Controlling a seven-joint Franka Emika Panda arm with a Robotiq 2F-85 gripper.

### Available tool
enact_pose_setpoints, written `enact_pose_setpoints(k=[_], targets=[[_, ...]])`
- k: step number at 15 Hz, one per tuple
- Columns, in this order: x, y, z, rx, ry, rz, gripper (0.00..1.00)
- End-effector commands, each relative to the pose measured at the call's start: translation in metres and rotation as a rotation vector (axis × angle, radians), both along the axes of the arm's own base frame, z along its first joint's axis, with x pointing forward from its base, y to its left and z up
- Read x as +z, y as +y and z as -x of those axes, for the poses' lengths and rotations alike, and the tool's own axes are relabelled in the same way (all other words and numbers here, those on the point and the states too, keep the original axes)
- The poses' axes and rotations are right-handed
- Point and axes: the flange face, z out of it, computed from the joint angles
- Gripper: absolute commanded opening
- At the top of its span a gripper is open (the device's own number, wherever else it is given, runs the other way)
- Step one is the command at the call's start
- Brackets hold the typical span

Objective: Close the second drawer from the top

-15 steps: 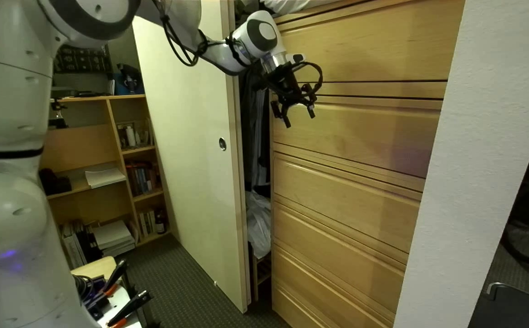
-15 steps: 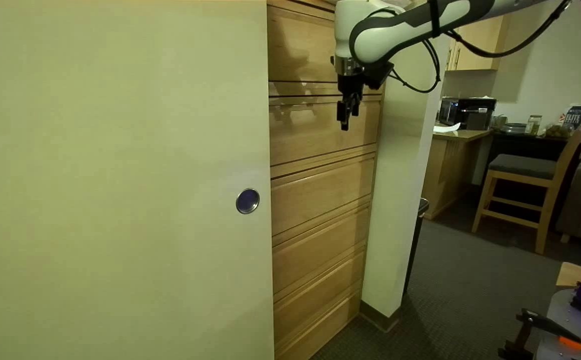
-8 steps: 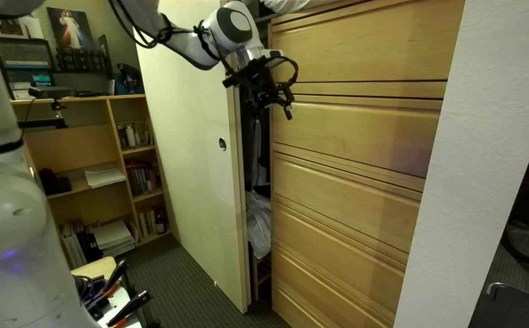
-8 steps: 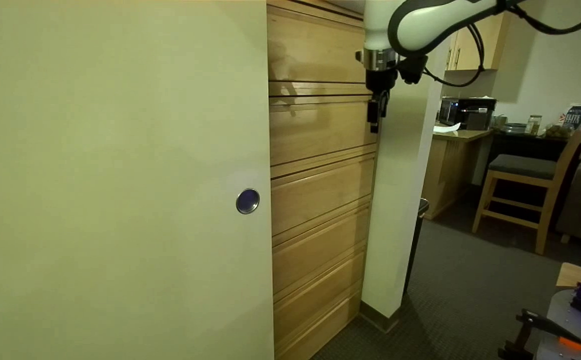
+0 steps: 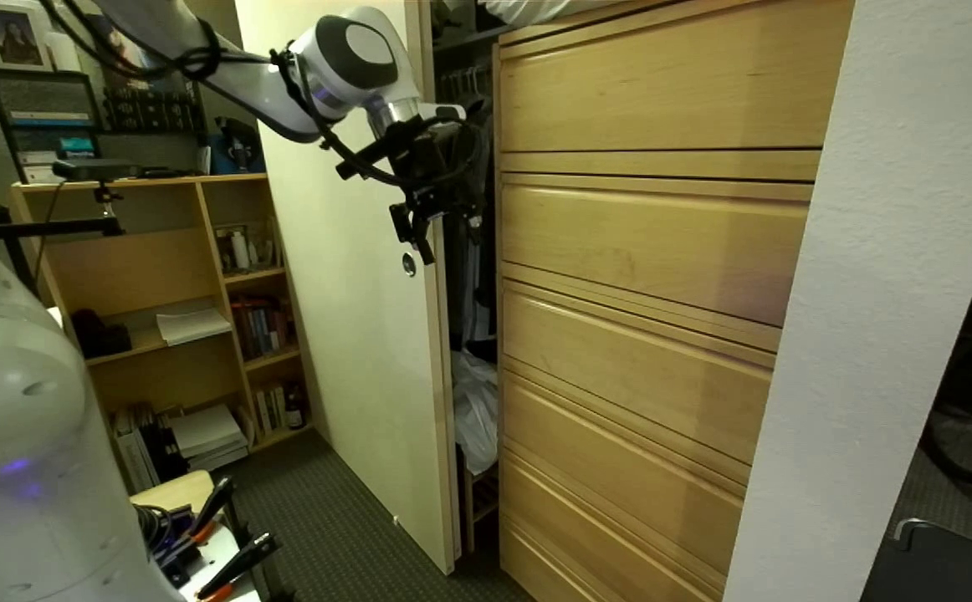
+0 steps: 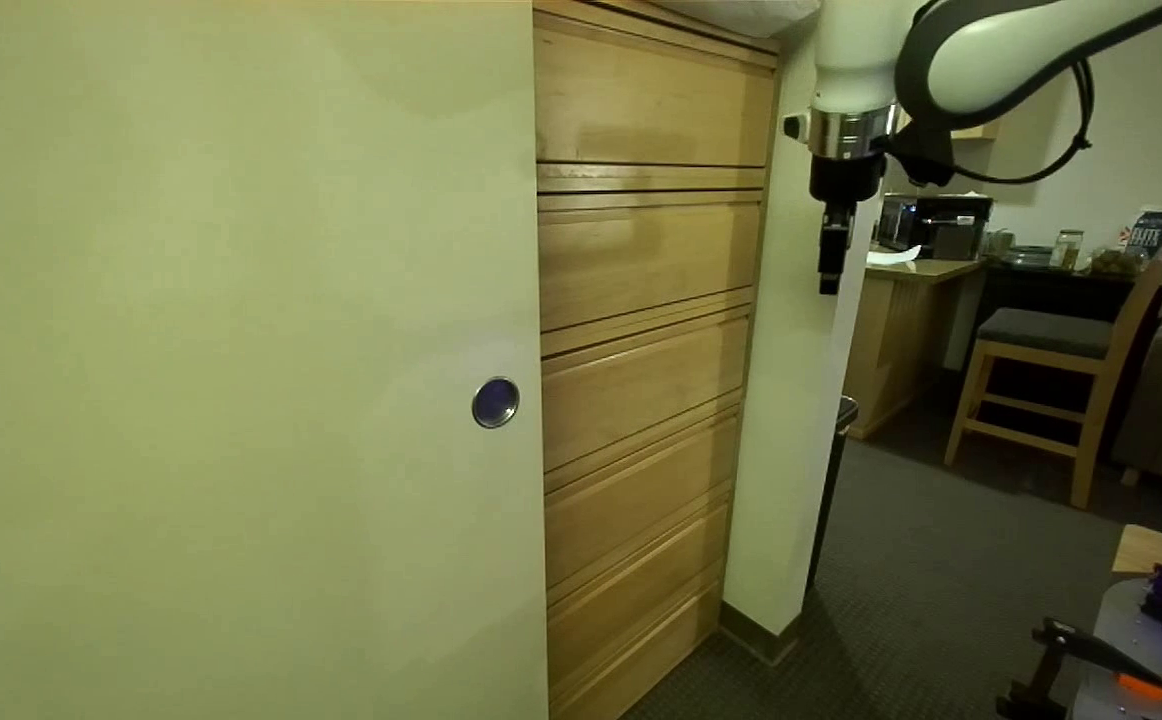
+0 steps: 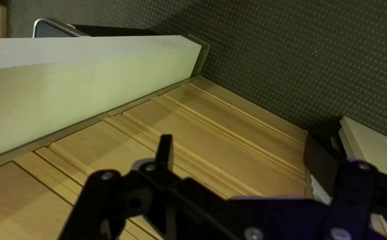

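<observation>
The second drawer from the top [image 5: 653, 251] is a pale wood front that sits flush with the fronts above and below it. It also shows in an exterior view [image 6: 646, 262], partly covered at its left by the door panel. My gripper [image 5: 450, 240] is black, open and empty, apart from the drawer front. It hangs in front of the dark gap beside the chest in that view, and in front of the white wall post in an exterior view [image 6: 831, 262]. In the wrist view my gripper [image 7: 243, 150] has its fingers wide apart over the lower drawer fronts.
A tall cream door panel [image 5: 344, 293] stands beside the chest, with a dark gap holding clothes. A white wall post [image 6: 791, 400] borders the chest's other side. Clamps [image 5: 239, 564] sit by the robot base. A bookshelf [image 5: 202, 251] stands behind the arm.
My arm and gripper have moved back, away from the drawer front, past the chest's edge toward the robot base. The drawer fronts look unchanged.
</observation>
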Motion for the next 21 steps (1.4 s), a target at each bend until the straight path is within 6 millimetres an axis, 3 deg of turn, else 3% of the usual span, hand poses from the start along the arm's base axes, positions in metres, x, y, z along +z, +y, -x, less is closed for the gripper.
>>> enact_pose_setpoints(k=[1, 4, 5, 21], targets=[[-0.012, -0.002, 0.043, 0.01, -0.011, -0.016, 1.0], [-0.019, -0.01, 0.052, -0.015, 0.059, -0.049, 1.0], [-0.015, -0.003, 0.042, -0.011, 0.03, -0.02, 1.0], [-0.018, -0.006, 0.045, -0.027, 0.043, -0.033, 1.0]])
